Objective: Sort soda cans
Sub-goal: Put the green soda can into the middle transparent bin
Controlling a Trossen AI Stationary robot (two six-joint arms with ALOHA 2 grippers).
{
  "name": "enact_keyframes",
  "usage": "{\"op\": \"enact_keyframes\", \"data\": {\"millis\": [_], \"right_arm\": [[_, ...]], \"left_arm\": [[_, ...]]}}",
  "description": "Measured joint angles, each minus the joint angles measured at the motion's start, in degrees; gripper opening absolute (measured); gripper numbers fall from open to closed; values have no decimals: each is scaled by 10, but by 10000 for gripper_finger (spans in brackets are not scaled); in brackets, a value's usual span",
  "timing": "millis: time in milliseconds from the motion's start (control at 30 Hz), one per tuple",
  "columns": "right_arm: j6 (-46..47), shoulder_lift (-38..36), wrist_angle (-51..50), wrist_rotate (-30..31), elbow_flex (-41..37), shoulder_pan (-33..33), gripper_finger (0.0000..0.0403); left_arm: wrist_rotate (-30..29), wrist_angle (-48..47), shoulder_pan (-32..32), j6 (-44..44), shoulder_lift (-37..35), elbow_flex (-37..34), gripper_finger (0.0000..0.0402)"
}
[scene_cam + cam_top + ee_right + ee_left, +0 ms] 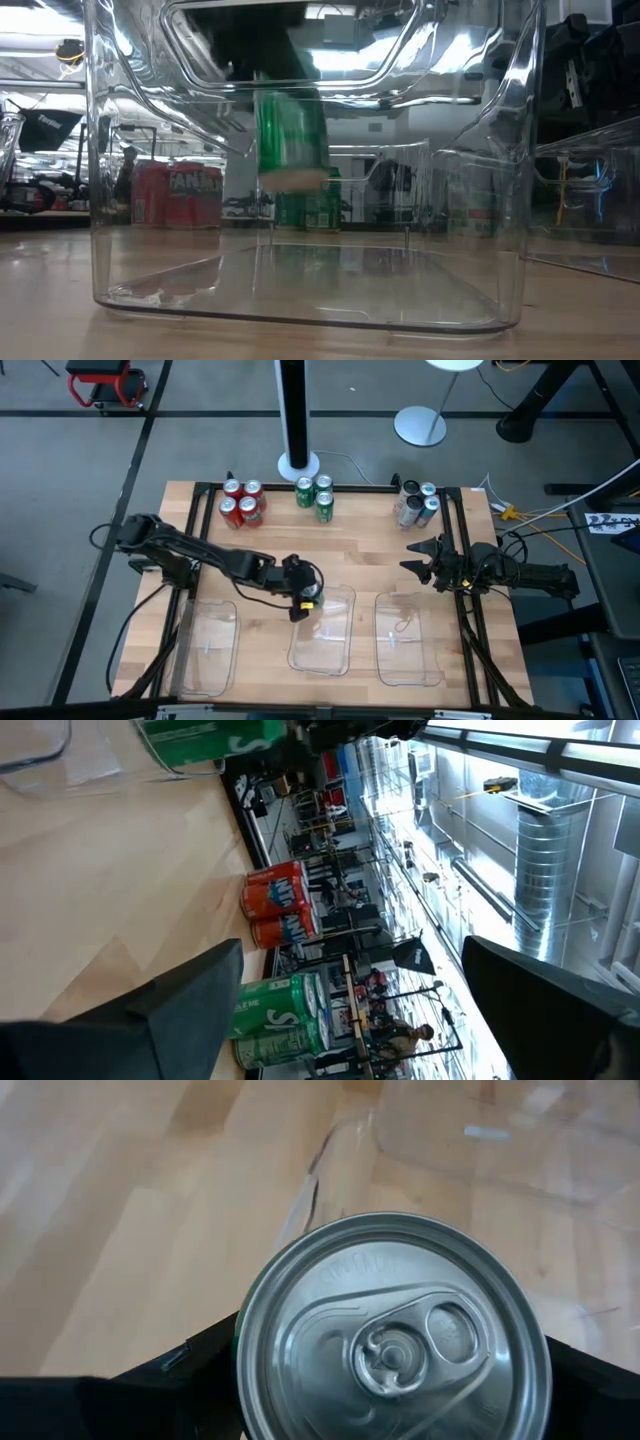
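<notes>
My left gripper (303, 603) is shut on a green soda can (290, 140), whose silver top (395, 1340) fills the left wrist view. It hangs over the far left corner of the middle clear tray (335, 650). Along the table's far edge stand groups of upright cans: red ones (242, 503), three green ones (315, 495) and silver-grey ones (417, 503). My right gripper (415, 555) waits open at the table's right side with nothing between its fingers (190, 1010). My left gripper pinches the green can's side wall just below its top rim (245, 1380), one finger (180, 1380) on each side. The fingers slant down from the table's left. The can hangs upright, its bottom (292, 180) clear of the tray floor.
Three clear plastic trays lie in a row near the front edge: left (207, 645), middle and right (405, 638). A black frame (200, 488) runs round the table. Bare wood lies between the can groups and the trays.
</notes>
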Motion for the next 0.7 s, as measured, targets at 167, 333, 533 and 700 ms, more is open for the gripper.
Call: {"op": "enact_keyframes", "data": {"millis": [167,333,533,700], "right_arm": [[1,0,0,0,0,0,376],[1,0,0,0,0,0,376],[1,0,0,0,0,0,376],[1,0,0,0,0,0,376]], "left_arm": [[7,0,8,1,30,0,299],[14,7,8,14,52,2,299],[17,7,8,27,52,2,299],[18,4,7,29,52,2,332]]}}
